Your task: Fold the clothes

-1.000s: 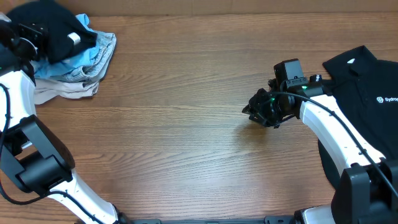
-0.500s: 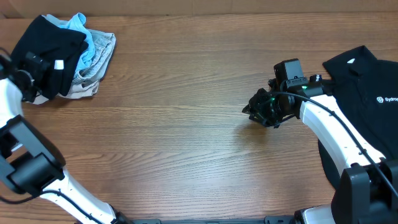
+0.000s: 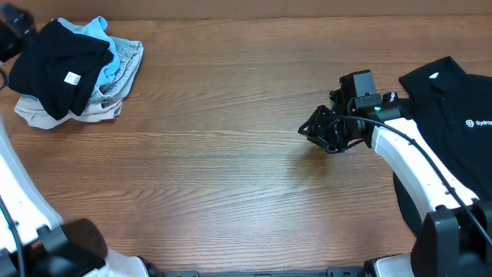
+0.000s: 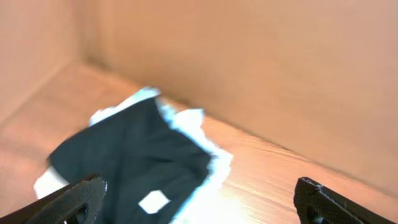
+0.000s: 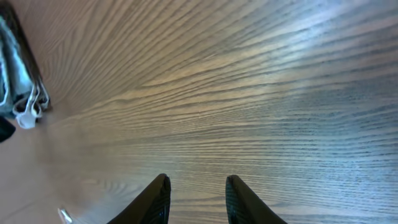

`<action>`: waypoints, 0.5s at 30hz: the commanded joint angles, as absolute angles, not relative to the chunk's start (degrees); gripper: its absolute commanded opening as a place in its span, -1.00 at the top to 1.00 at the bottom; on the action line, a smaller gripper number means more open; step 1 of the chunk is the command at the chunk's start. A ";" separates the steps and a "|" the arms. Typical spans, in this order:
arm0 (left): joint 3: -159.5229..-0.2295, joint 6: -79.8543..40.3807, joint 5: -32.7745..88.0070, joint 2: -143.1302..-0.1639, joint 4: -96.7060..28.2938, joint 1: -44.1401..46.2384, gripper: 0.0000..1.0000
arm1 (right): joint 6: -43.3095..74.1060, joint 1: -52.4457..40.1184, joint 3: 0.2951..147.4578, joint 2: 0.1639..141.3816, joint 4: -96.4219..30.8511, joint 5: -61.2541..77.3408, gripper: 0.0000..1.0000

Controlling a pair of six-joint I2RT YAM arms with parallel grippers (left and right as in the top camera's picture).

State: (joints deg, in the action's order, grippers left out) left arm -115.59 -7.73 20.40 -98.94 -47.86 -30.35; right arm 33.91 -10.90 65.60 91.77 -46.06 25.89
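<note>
Overhead view: the plain black shirt, its white label facing up, lies folded on top of a stack at the table's far left corner. Under it are a light-blue garment, a grey garment and a beige garment. The garments in the stack look folded. The collared black shirt with white lettering lies at the right edge, partly out of frame; cannot tell whether it is folded.

The left gripper is spread wide with nothing in it, above the stack and apart from it. The right gripper has its fingers parted, holds nothing, and is low over bare table, beside the collared shirt but not touching it.

Judgement: task well under way. A folded stack in sight, no garment laid out in the middle. Every stack item is already folded.
</note>
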 commanded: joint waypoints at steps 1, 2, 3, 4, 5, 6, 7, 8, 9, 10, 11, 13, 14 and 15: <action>-115.72 -2.50 20.34 -97.36 -50.41 -27.11 -1.00 | 28.12 -10.90 66.52 86.89 -45.91 25.50 0.34; -115.72 -1.26 23.68 -96.77 -51.75 -26.22 -1.00 | 26.39 -10.90 66.52 85.80 -46.04 25.45 0.34; -115.72 2.17 28.45 -96.29 -53.30 -25.17 -1.00 | 24.84 -10.92 66.52 84.75 -46.17 25.15 0.34; -115.72 7.14 34.13 -95.66 -55.51 -23.75 -1.00 | 23.38 -10.92 66.52 83.33 -46.41 23.70 0.35; -115.72 11.38 38.17 -95.07 -57.67 -22.33 -1.00 | 22.20 -10.92 66.52 81.87 -46.65 21.91 0.34; -115.72 15.18 41.23 -94.39 -59.99 -20.73 -1.00 | 21.12 -10.92 66.52 80.16 -46.92 20.12 0.35; -115.72 18.59 42.63 -93.56 -62.46 -18.83 -1.00 | 20.12 -10.92 66.52 78.19 -47.11 18.57 0.34; -115.72 21.17 42.50 -92.60 -64.86 -16.67 -1.00 | 18.76 -10.92 66.52 75.55 -47.27 17.04 0.34; -115.72 22.65 40.86 -91.31 -67.66 -13.89 -1.00 | 17.56 -10.92 66.52 73.08 -47.29 15.94 0.33; -115.72 22.76 38.76 -90.35 -69.43 -11.88 -1.00 | 16.16 -10.90 66.52 70.32 -47.22 15.11 0.28; -115.72 22.70 34.68 -88.99 -71.53 -8.88 -1.00 | 15.16 -10.90 66.52 67.53 -47.03 14.31 0.22; -115.72 20.10 25.02 -86.76 -73.73 -3.62 -1.00 | 13.06 -10.90 66.52 61.45 -46.13 12.75 0.05; -115.72 17.89 19.94 -85.69 -74.54 -1.06 -1.00 | 11.94 -10.85 66.52 58.78 -45.47 12.01 -0.08; -115.72 15.81 14.50 -84.40 -75.26 1.87 -1.00 | 11.18 -10.85 66.52 55.81 -44.73 11.35 -0.26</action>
State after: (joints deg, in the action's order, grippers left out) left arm -115.31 16.67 27.99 -90.11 -74.22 -2.92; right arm 16.53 -10.92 65.60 62.50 -45.71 15.59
